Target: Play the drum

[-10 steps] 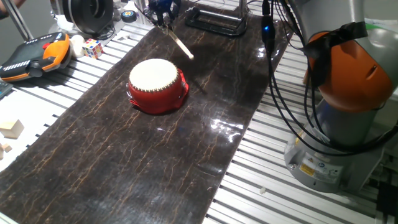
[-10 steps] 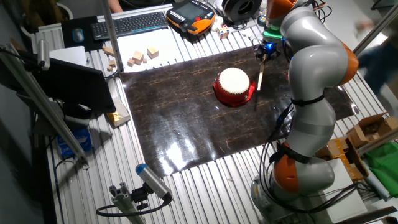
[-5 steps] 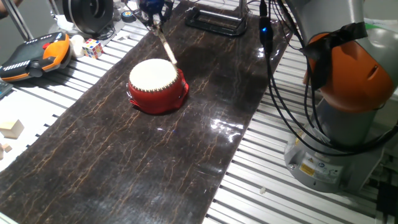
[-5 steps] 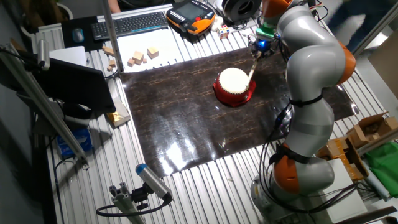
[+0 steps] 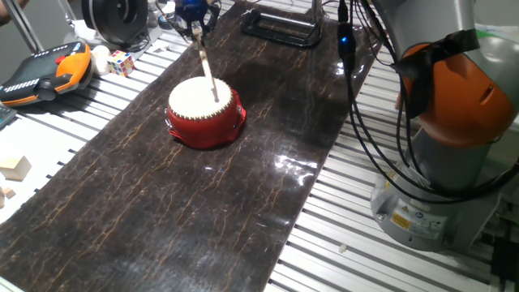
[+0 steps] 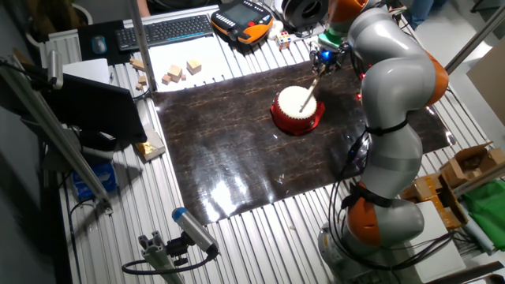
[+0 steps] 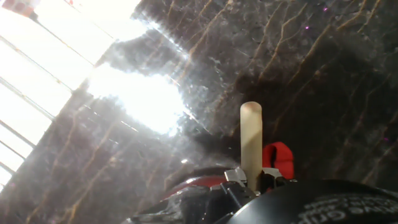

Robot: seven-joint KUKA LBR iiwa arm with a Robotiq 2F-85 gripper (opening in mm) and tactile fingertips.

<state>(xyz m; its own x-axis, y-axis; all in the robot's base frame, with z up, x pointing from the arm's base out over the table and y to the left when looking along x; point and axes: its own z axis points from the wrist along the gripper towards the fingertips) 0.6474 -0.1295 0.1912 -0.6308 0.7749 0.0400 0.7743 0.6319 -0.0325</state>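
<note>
The red drum (image 5: 205,113) sits on the dark shiny mat (image 5: 162,211), near its far end. The gripper (image 5: 195,10) is pinched tight on a thin wooden stick (image 5: 207,69). The stick leans down over the drum's white top, and its tip seems to touch the skin. There are no words I can read anywhere.

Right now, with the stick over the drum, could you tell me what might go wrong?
The gripper holds the thin stick only at its top end, so a strike might twist it loose. The drum sits loose on the glossy dark mat, so a slanted hit might push it sideways.
</note>
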